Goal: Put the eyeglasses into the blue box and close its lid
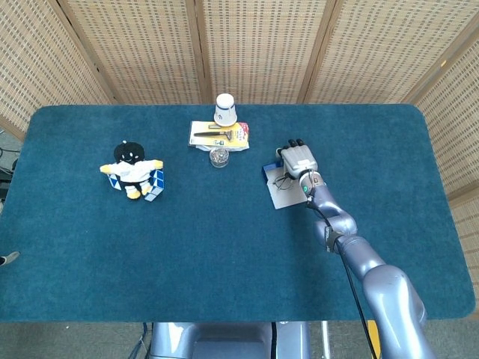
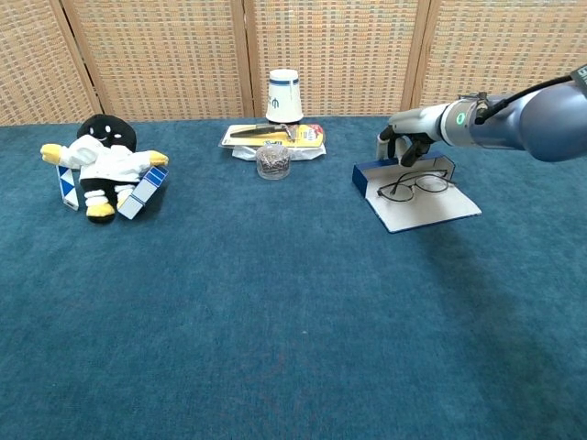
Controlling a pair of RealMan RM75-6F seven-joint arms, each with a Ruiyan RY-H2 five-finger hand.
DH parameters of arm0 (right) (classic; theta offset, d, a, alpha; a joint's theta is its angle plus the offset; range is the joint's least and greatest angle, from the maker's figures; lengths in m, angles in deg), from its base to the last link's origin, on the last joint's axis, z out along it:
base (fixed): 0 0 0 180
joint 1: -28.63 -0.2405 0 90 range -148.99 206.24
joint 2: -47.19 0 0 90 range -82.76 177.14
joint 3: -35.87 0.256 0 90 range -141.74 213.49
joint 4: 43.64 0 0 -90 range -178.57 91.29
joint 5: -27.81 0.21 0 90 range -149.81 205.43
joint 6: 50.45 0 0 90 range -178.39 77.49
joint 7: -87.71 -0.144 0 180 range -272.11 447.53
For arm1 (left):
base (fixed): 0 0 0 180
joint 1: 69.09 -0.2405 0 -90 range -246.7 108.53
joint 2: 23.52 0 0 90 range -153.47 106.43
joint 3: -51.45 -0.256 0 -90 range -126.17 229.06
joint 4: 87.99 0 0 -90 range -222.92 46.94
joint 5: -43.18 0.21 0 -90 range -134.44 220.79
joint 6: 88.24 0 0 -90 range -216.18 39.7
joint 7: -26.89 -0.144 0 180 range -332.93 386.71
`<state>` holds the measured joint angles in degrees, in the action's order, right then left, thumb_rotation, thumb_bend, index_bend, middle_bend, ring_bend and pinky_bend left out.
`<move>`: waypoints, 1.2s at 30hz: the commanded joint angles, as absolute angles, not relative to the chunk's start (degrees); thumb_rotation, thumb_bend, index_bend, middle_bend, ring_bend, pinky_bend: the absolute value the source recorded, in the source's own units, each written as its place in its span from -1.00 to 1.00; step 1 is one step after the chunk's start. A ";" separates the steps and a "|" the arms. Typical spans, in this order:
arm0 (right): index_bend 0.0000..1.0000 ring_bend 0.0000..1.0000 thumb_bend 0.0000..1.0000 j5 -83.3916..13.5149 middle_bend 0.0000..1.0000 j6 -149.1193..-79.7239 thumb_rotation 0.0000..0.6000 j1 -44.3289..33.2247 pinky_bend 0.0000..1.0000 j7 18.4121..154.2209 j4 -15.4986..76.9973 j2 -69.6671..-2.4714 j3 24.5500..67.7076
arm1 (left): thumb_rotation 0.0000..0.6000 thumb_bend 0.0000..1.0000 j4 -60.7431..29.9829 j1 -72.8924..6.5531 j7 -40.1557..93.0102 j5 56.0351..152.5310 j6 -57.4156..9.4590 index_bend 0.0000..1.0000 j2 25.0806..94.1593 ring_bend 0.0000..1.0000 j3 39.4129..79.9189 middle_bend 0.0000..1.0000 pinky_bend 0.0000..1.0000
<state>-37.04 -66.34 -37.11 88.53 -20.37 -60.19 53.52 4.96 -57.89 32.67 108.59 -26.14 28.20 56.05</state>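
Note:
The blue box (image 2: 365, 180) (image 1: 267, 173) lies open at the right of the table, its white-lined lid (image 2: 426, 210) flat toward me. The black-rimmed eyeglasses (image 2: 413, 186) (image 1: 282, 179) lie folded across it, about where the tray meets the lid. My right hand (image 2: 408, 140) (image 1: 299, 158) hovers at the far edge of the box with its back up and its dark fingertips (image 2: 404, 157) pointing down at the back wall. It holds nothing, and I cannot tell whether it touches the box. My left hand is out of both views but for a fingertip at the head view's left edge.
At the back centre stand an upturned paper cup (image 2: 284, 96), a yellow razor pack (image 2: 272, 135) and a small glass jar (image 2: 272, 160). A black-and-white plush toy (image 2: 103, 166) with checkered cubes sits at the far left. A woven screen backs the table.

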 commanded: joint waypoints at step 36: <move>-0.48 -0.62 1.00 -22.94 -0.47 -77.51 1.00 -27.73 -0.27 102.68 25.47 -33.35 40.04 | 1.00 -1.00 7.37 -60.31 34.78 116.40 -20.54 -1.00 26.96 -1.00 54.03 -1.00 -1.00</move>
<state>-25.62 -74.82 -28.18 99.91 22.17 -35.52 41.92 7.33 -60.25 34.74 116.31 -20.61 26.99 54.09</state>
